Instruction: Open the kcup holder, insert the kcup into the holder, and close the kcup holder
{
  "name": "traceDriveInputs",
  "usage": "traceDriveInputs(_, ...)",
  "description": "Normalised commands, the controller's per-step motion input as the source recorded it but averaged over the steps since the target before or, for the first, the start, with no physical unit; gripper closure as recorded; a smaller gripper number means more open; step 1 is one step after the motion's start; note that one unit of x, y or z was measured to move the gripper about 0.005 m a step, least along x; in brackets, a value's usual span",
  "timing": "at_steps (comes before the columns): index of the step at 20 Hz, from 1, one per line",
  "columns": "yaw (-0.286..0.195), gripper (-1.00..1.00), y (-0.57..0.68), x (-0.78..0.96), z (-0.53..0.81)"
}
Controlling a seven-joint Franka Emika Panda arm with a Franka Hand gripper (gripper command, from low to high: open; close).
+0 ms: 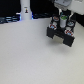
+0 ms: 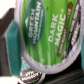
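Presently, items as seen from the exterior view's left to its right:

Item 1. Tall white cylinder [image 1: 25,10], upright near the far edge of the bench [image 1: 30,55], with a small blue glow beside its base. Dark background objects behind it, too blurred to identify.

Item 2. Bench, white, broad, bare across the foreground.

Item 3. The kcup holder [image 1: 61,33], black, boxy, standing on the bench towards the exterior view's right, well apart from the cylinder. Its upper part shows round pods, one with a greenish top; detail too small to resolve.

Item 4. End effector [image 1: 63,15], pale grey, directly above the kcup holder, reaching down to its upper side.

Item 5. The kcup [image 2: 47,35], filling the wrist view: green round lid printed "Green Mountain" and "Dark Magic", sitting tilted over black structure. Further pod tops, dark and partly hidden, lie just beside it.

End effector state: appears clenched on the kcup; a teal finger pad is visible against its side in the wrist view.
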Motion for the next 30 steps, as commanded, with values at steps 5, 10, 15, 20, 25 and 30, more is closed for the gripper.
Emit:
traceDriveInputs(5, 0.0, 1.0, -0.04, -0.04, -0.08)
traceDriveInputs(10, -0.008, 1.0, -0.07, -0.01, 0.16)
traceDriveInputs(15, -0.059, 1.0, -0.29, 0.0, 0.47)
traceDriveInputs(20, -0.008, 1.0, -0.07, 0.01, -0.04)
traceDriveInputs(25, 0.021, 1.0, 0.05, 0.02, -0.2)
traceDriveInputs(30, 0.001, 1.0, 0.01, 0.03, -0.19)
